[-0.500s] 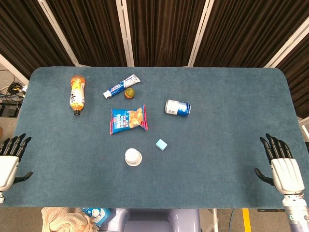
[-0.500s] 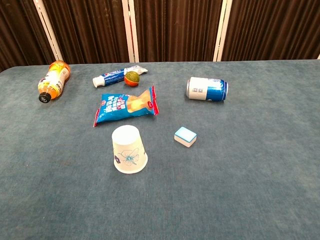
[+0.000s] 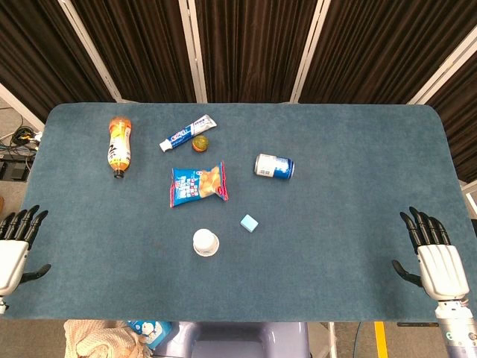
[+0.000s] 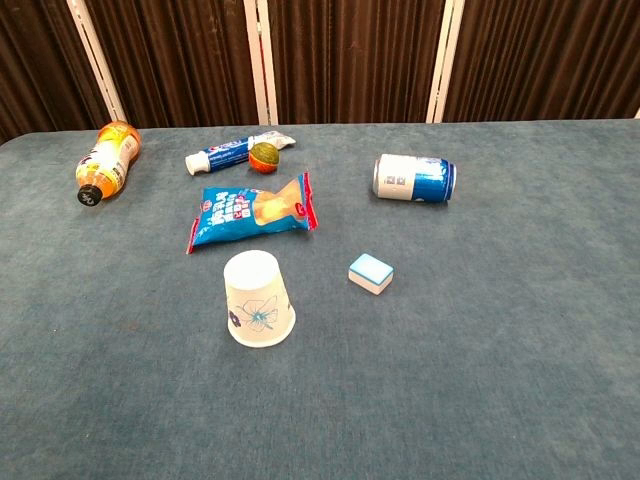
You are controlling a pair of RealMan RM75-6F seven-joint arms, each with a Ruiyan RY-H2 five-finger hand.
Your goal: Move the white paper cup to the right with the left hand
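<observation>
Left hand (image 3: 15, 250) at the table's (image 3: 358, 134) near-left edge, fingers spread and straight, holding nothing. Right hand (image 3: 434, 257) mirrors it at the near-right edge, also spread and empty. Neither shows in the chest view. Both look parked clear of the work area; reach for the cup not yet begun.

Cup (image 4: 258, 299) stands upside down, rim on the cloth, base up, near the front middle of the table and well apart from the left hand. Nothing can be seen inside it; inverted, it likely holds nothing. Flower print faces the chest camera.

Eraser (image 4: 371, 273) sits near the cup's right, a little further back, mostly out of the path of a rightward move. Judgement: the cup can pass in front of it.

Behind the cup: snack bag (image 4: 250, 211) lying flat, sealed. Further back, tube (image 4: 235, 152) with a ball (image 4: 263, 156) touching or just beside it. Bottle (image 4: 104, 161) on its side, far left, cap on. Can (image 4: 414, 178) on its side, right of centre.
</observation>
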